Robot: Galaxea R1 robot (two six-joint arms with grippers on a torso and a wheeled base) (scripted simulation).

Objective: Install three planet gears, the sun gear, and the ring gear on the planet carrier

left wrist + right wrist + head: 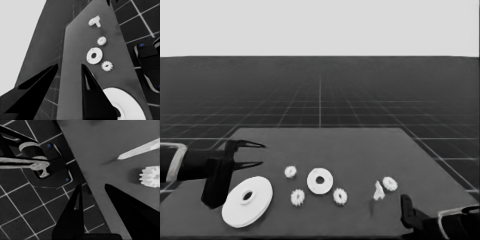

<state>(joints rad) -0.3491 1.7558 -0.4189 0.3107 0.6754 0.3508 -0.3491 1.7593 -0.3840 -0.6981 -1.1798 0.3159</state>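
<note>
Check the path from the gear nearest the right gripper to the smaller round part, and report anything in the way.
That gear lies beside the thin white piece, which sits on its side toward the smaller round part. Another gear lies near the route. The right gripper waits at the lower right corner.

**Table contents**

A dark table (325, 145) is seen carrying seven white parts, all lying flat and separate except one pair. The larger round part (247, 201) is placed near the left front. The smaller round part (320, 181) is set near the middle, ringed by three gears: one (290, 171) to its left, one (297, 197) at front-left, one (340, 196) at front-right. Further right, a fourth gear (390, 183) is found just beside a thin white piece (378, 190); contact between them cannot be determined.
</note>
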